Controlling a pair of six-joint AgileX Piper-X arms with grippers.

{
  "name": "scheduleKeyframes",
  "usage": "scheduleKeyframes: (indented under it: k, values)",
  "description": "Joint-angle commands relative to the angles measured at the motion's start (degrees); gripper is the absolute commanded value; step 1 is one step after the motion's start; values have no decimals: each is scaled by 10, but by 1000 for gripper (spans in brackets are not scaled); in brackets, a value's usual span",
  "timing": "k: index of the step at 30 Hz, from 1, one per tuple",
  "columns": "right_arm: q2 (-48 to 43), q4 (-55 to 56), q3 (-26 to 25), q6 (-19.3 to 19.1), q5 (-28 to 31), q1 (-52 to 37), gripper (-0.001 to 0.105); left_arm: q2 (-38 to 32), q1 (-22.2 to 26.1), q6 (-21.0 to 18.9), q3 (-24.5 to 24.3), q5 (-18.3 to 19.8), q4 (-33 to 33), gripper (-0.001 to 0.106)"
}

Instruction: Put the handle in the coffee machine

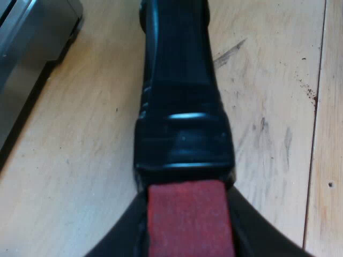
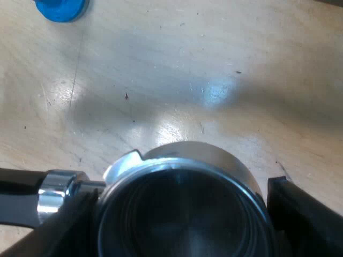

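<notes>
The holder's dark handle (image 1: 179, 96) runs away from me over the wooden table from a red tip (image 1: 187, 219). My left gripper (image 1: 187, 238) is shut on that red end, with a black finger (image 1: 115, 243) on each side. The holder's round metal basket (image 2: 182, 203) sits open side up between the black fingers (image 2: 300, 214) of my right gripper (image 2: 185, 219), which is shut on it. A chrome collar (image 2: 53, 195) joins the basket to the handle.
A corner of the metal espresso machine (image 1: 27, 48) stands on the wooden table (image 1: 278, 134) beside the handle. A blue tamper (image 2: 61, 8) lies on the wood beyond the basket. Bare table (image 2: 214, 80) stretches between them.
</notes>
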Motion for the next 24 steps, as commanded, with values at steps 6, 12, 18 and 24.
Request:
scheduleKeyframes:
  k: [6, 12, 18, 24]
  values:
    - [-8, -5, -6, -11, -19, -3, 90, 0, -1, 3, -4, 23, -1, 0]
    - [-10, -6, -6, -11, -15, -3, 90, 0, -1, 1, -4, 23, 0, 0]
    - [-34, -19, -6, -11, 6, -3, 90, 0, -1, -43, -8, 25, 0, 0]
    - [-66, -20, -6, -11, 48, -3, 90, 0, -1, -47, -35, 25, 36, 0]
